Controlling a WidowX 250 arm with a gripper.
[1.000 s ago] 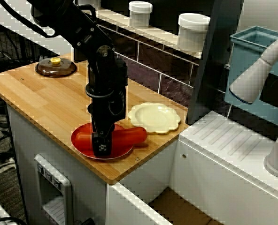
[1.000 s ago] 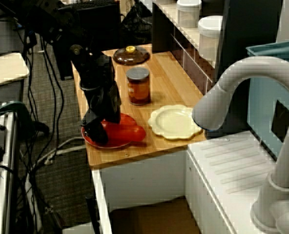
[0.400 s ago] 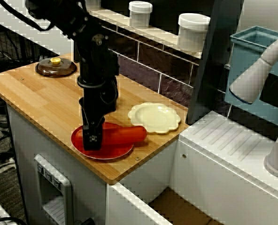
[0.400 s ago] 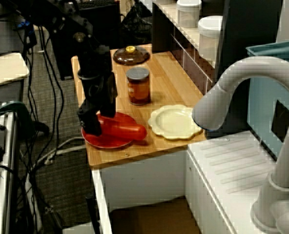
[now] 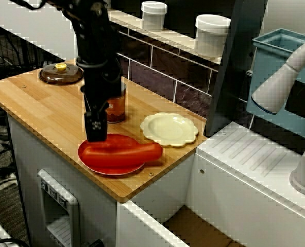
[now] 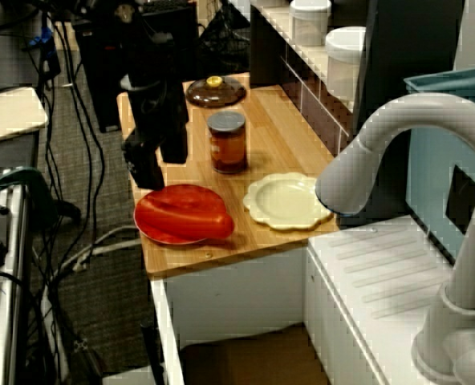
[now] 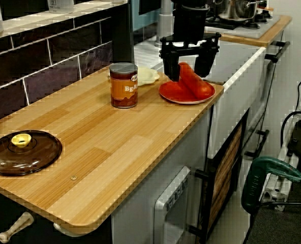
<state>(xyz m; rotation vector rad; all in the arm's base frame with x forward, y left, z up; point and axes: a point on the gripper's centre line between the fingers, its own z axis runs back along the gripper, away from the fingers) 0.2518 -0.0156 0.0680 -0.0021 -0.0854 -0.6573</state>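
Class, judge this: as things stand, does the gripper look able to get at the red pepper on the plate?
Probably yes: the gripper hangs open close above the red pepper on its red plate, nothing lies between them, and the can stands apart.

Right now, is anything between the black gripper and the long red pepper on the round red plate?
Nothing visible. The black gripper hangs open just above the long red pepper; the brown tin can stands apart, beside them.

light: even indoor, moderately bright | shadows: soft, short | focus: sharp, slight edge jaggedness | glare: none
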